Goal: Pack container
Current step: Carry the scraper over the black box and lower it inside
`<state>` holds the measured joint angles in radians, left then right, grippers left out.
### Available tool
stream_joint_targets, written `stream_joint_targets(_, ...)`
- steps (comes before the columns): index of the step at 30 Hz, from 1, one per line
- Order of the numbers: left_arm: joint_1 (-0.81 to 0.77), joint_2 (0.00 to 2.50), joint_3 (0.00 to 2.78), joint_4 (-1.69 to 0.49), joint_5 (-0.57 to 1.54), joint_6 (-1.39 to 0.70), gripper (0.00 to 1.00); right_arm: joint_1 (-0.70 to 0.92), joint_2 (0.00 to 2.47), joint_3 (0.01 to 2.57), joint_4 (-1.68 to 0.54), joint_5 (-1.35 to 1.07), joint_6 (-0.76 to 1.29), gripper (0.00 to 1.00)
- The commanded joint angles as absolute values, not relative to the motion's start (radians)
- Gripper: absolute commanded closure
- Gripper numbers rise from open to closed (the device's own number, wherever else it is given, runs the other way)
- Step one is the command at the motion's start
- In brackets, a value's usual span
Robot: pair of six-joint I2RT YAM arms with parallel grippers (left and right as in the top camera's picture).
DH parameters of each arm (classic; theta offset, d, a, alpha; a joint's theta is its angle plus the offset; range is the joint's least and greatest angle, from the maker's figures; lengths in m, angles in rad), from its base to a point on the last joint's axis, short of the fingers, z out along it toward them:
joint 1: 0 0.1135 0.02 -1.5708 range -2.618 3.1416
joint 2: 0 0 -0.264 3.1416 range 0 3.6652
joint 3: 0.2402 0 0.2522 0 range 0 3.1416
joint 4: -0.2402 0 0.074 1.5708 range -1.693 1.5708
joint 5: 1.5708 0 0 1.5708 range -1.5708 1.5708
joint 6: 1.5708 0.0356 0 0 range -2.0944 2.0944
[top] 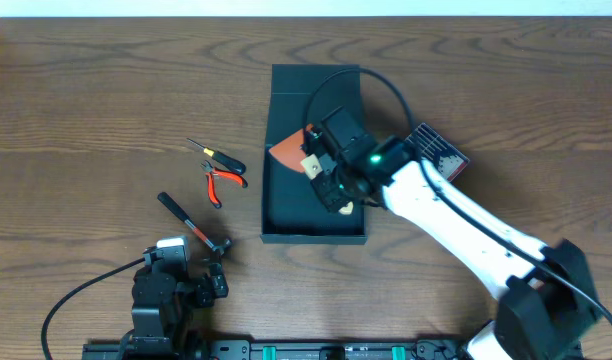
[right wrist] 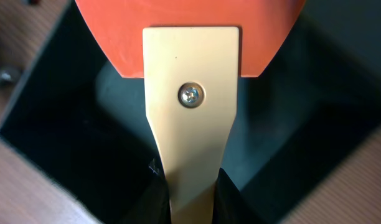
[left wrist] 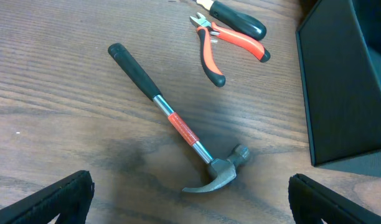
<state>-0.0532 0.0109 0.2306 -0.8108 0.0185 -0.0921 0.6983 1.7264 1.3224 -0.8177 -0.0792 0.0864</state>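
The container [top: 286,210] sits open at the centre of the overhead frame on the bench [top: 106,90], its flap laid back toward the top edge. The right tool [right wrist: 190,202] is clamped tight on the cream handle of an orange-bladed scraper [right wrist: 190,43], held over the dark interior. At lower left, the left tool [left wrist: 190,202] is spread wide, gripping nothing, above a hammer [left wrist: 178,127]; pliers [left wrist: 231,40] lie beyond
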Motion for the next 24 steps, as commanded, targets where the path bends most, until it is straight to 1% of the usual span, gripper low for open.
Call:
stream_joint_targets(1, -0.050, 0.005, 0.201, -0.854, 0.007, -0.079, 0.01, 0.726, 1.778, 1.341, -0.811, -0.086, 0.043, 0.90)
stream_joint_targets(7, -0.050, 0.005, 0.201, -0.854, 0.006, -0.079, 0.01, 0.738, 1.852, 1.341, -0.830, -0.068, 0.024, 0.94)
stream_joint_targets(13, -0.050, 0.005, 0.201, -0.854, 0.007, -0.079, 0.02, 0.738, 1.859, 1.340, -0.834, -0.030, 0.017, 0.93)
stream_joint_targets(17, -0.050, 0.005, 0.201, -0.854, 0.007, -0.079, 0.02, 0.738, 1.859, 1.340, -0.876, -0.003, 0.017, 0.94)
stream_joint_targets(24, -0.050, 0.005, 0.201, -0.854, 0.007, -0.079, 0.01, 0.738, 1.859, 1.340, -0.883, 0.000, 0.017, 0.93)
